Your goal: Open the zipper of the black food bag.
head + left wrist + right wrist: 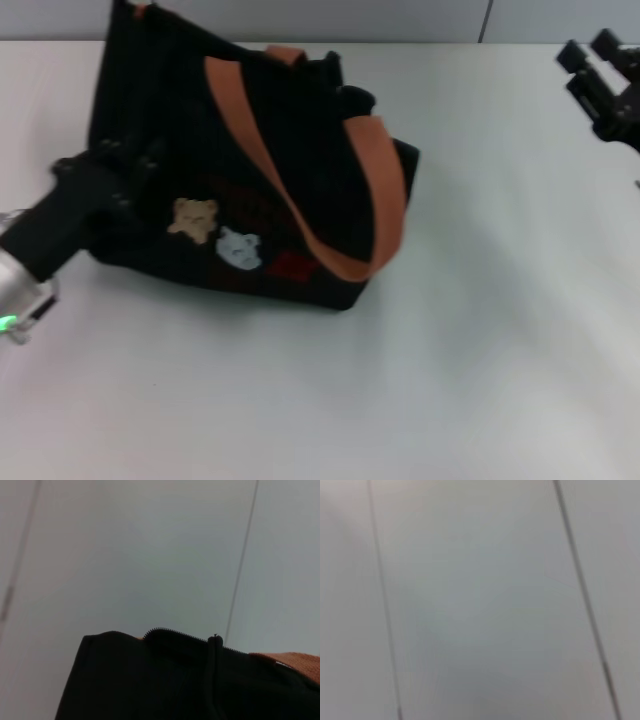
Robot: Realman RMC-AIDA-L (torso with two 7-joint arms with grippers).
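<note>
Fabric bulk of the black food bag (255, 170) sits on the white worktop (470, 340) toward eleven o'clock from the middle, its bear, blue and red patches facing the robot and an orange-brown strap (330, 200) looped over it. The left gripper (110, 175) presses against the bag's nine o'clock end, though I cannot tell how its jaws stand; its wrist view shows the zipper (175, 634) along the top edge. The right gripper (600, 75) hangs well apart at two o'clock, jaws spread.
</note>
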